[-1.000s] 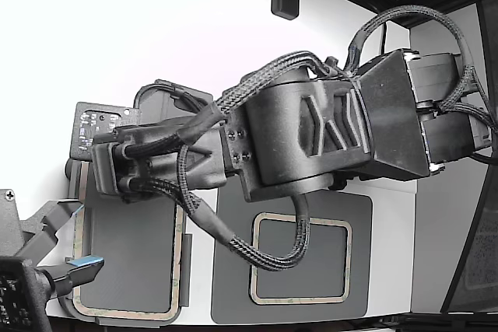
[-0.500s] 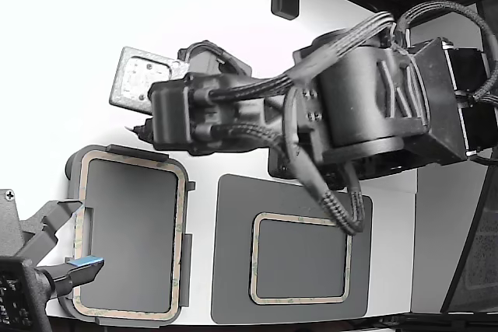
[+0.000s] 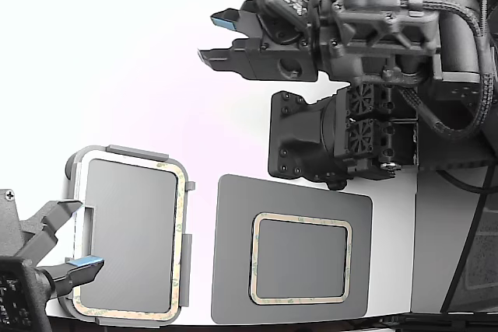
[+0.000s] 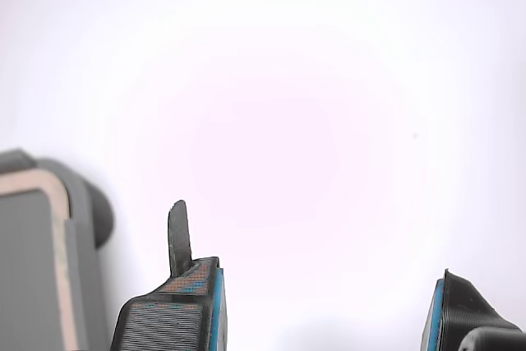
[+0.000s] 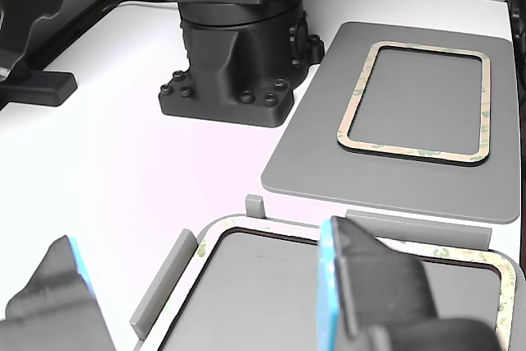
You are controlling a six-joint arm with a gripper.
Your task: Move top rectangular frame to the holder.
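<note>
The end effector (image 3: 214, 36) hangs with its fingers spread over bare white desk (image 3: 117, 75), with open surface beneath and toward the exterior view's left. The arm's black base (image 3: 299, 138) stands bolted on the desk just behind the dark grey mat (image 3: 233, 270), blocking passage there. The holder (image 3: 124, 150), at the exterior view's lower left, has raised tabs along its edges. A second arm's gripper (image 3: 66, 270) reaches over the holder's near corner, crowding that side.
</note>
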